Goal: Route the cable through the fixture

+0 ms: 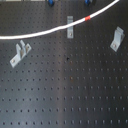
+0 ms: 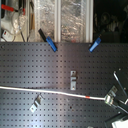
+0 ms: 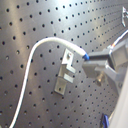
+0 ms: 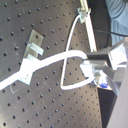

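Tool point(image 3: 86, 63) clamped partway along cable point(image 3: 47, 42); cable beside metal fixture point(image 3: 65, 75) on perforated tabletop point(image 3: 30, 25); not threaded.

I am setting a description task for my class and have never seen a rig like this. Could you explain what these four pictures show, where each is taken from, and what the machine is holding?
This is one robot arm working over a black board full of holes. Both exterior views come from cameras fixed off the arm, looking down on the board. Both wrist views come from cameras riding on the arm's grasping part, so they look along its fingers.

On the board lie a long white cable with a red tape band and three small metal fixtures, such as the middle one, which the cable crosses. Two blue clamps sit at the board's edge in the second exterior view.

In both wrist views the fingers appear closed on the cable.
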You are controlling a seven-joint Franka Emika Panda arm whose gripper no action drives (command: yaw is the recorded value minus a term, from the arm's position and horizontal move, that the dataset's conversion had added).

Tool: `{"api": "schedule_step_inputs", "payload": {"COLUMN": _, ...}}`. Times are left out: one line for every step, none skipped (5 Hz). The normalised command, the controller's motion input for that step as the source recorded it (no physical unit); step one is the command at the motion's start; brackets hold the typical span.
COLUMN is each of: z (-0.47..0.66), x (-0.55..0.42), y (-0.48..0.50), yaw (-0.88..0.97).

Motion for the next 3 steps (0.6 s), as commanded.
{"api": "schedule_step_inputs", "payload": {"z": 0.02, "x": 0.002, "y": 0.001, "yaw": 0.00}}
{"api": "schedule_step_inputs", "payload": {"z": 0.00, "x": -0.011, "y": -0.004, "yaw": 0.00}}
{"api": "schedule_step_inputs", "payload": {"z": 0.05, "x": -0.001, "y": -0.001, "yaw": 0.00}}
